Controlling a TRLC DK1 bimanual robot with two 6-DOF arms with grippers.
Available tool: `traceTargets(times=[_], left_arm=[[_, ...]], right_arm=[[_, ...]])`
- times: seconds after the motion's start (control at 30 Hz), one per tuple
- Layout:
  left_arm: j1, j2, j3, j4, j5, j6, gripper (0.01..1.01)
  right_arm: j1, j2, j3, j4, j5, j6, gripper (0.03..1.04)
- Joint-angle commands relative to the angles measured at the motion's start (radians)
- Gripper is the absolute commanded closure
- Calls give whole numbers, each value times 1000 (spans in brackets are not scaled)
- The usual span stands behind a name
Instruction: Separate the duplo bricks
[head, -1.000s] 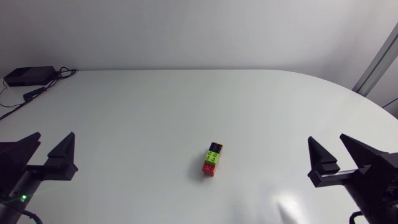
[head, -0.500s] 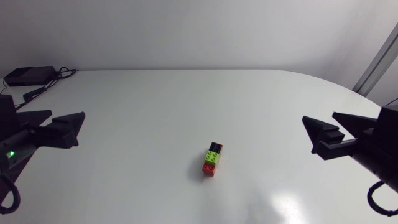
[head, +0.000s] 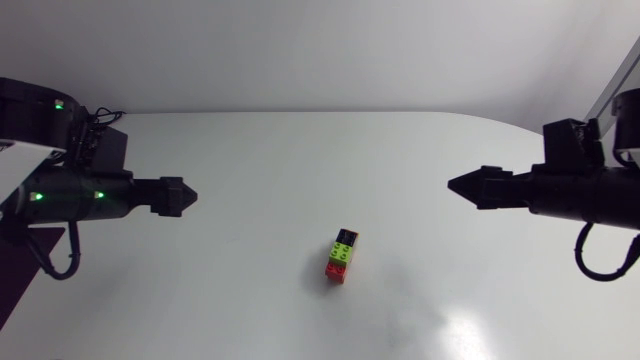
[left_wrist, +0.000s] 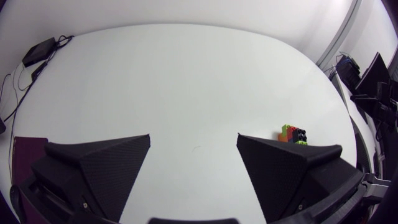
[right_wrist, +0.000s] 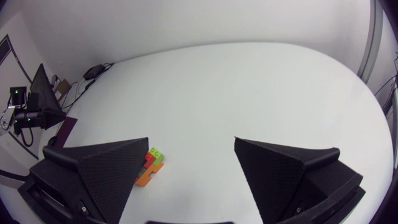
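You are at the approach: left claw (head: 188, 197) and right claw (head: 457, 185) both gape empty, well apart from the brick stack (head: 342, 256) on the table (head: 300, 150) between them, so next bring each to opposite ends.

duplo bricks (head: 342, 256) lie between left end effector (head: 180, 196) and right end effector (head: 464, 186).

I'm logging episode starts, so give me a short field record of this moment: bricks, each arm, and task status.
bricks: one joined duplo stack, black, lime green, red and orange, lying on the table
left arm: over the table, jaws open, empty
right arm: over the table, jaws open, empty
contact: neither arm touches the duplo stack
status: not yet separated
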Motion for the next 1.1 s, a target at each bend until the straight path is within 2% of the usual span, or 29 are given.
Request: traceTargets(times=[0.0, 0.07, 0.13, 0.2, 0.23, 0.33, 0.47, 0.57, 0.8, 1.07], left_arm=[[-51, 70, 44, -16, 5, 3, 57], [-100, 99, 63, -25, -11, 6, 57], [-125, 119, 79, -27, -11, 4, 57], [-142, 145, 101, -28, -8, 14, 57], [-152, 157, 112, -30, 7, 61, 59], [-149, 184, 122, -28, 105, 181, 75], [-166, 248, 156, -57, 104, 239, 74], [-185, 263, 155, -65, 104, 284, 74], [-208, 246, 133, -62, 104, 334, 69], [-206, 248, 121, -61, 102, 363, 67]], right_arm=[[-1, 75, 37, -46, -35, 6, 61], [7, 118, 66, -95, -86, -6, 61], [11, 162, 108, -169, -134, -62, 61], [28, 208, 135, -215, -137, -160, 61], [33, 221, 138, -224, -155, -229, 61], [57, 267, 157, -238, -173, -301, 61], [125, 343, 183, -265, -173, -436, 61], [172, 391, 207, -311, -166, -614, 61], [260, 441, 207, -238, -141, -777, 61], [378, 498, 190, -193, -14, -907, 64]])
